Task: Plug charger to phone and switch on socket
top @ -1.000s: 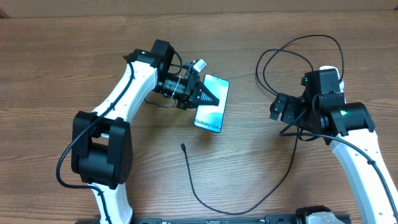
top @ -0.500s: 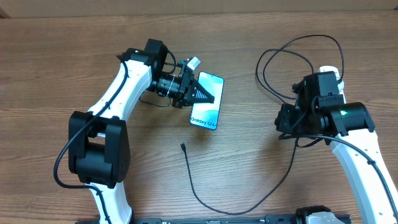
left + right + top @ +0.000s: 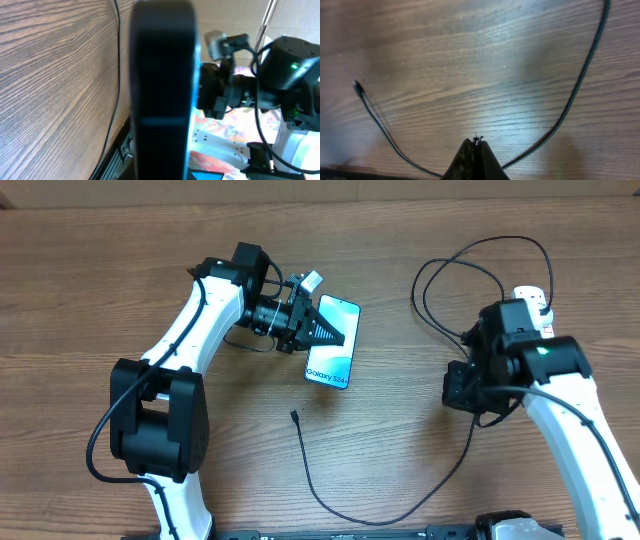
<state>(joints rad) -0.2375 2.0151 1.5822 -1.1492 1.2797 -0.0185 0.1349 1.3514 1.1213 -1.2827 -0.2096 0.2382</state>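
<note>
The left gripper point(image 3: 328, 330) is clamped on the phone point(image 3: 338, 362) near the middle of the table point(image 3: 90, 270) — its blue screen lit. The charger point(image 3: 304, 452) lies loose, its tip at 7 o'clock from the phone, not touching it. The right gripper point(image 3: 475, 147) is pinched closed on nothing — well above the wood. The socket point(image 3: 535, 296) peeks out beyond the right arm, toward 3 o'clock.

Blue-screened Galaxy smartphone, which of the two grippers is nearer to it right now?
Left. The left gripper is shut on the blue-screened smartphone, gripping its edge. The right gripper is shut well away from it, on the other side, beside the thin black cable.
</note>
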